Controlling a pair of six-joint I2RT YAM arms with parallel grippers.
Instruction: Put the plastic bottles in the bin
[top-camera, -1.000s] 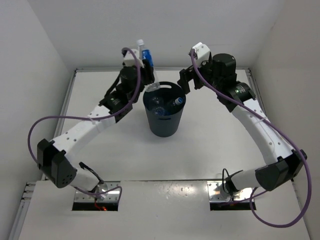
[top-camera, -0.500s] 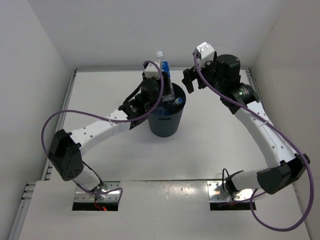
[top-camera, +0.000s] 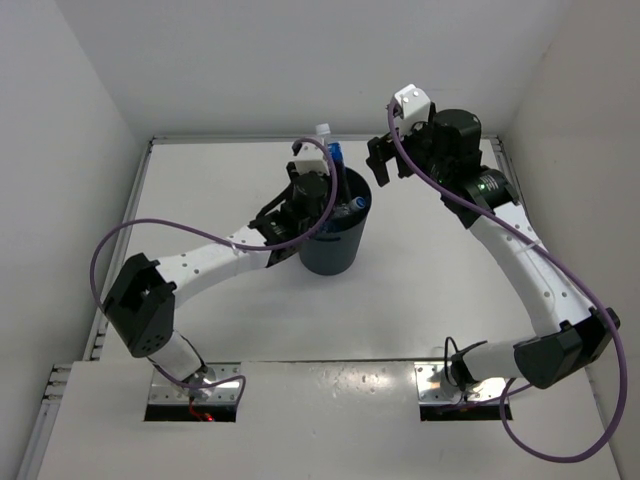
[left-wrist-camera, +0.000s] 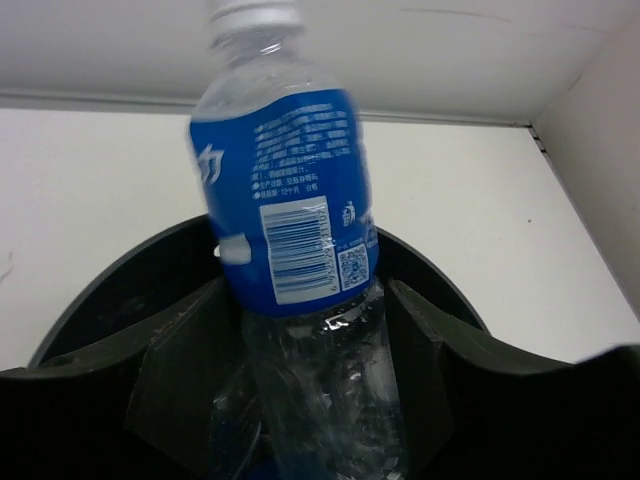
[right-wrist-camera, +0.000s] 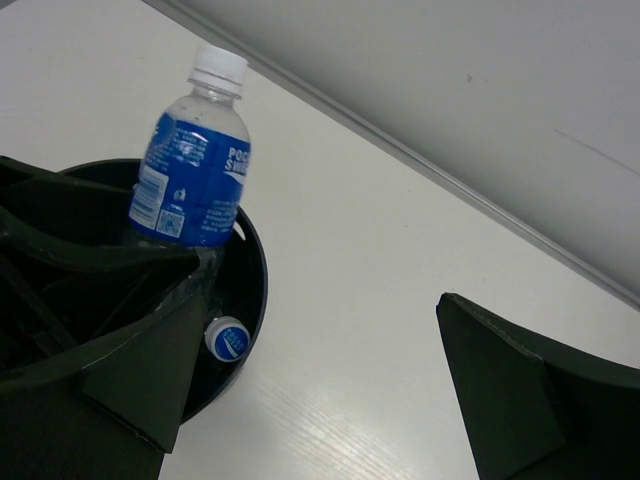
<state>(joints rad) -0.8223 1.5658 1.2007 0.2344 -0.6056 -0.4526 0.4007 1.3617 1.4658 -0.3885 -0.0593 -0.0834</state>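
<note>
My left gripper (left-wrist-camera: 312, 320) hangs over the mouth of the dark bin (top-camera: 330, 250), at the centre of the overhead view. A blue-labelled plastic bottle (left-wrist-camera: 285, 200) stands upright between its fingers, cap up, with its clear lower half below the bin rim. The fingers flank it closely, but I cannot tell whether they pinch it. Directly beneath is the bin, so letting go should drop it in. My right gripper (right-wrist-camera: 320, 285), upper right of the bin, gapes wide and holds nothing.
</note>
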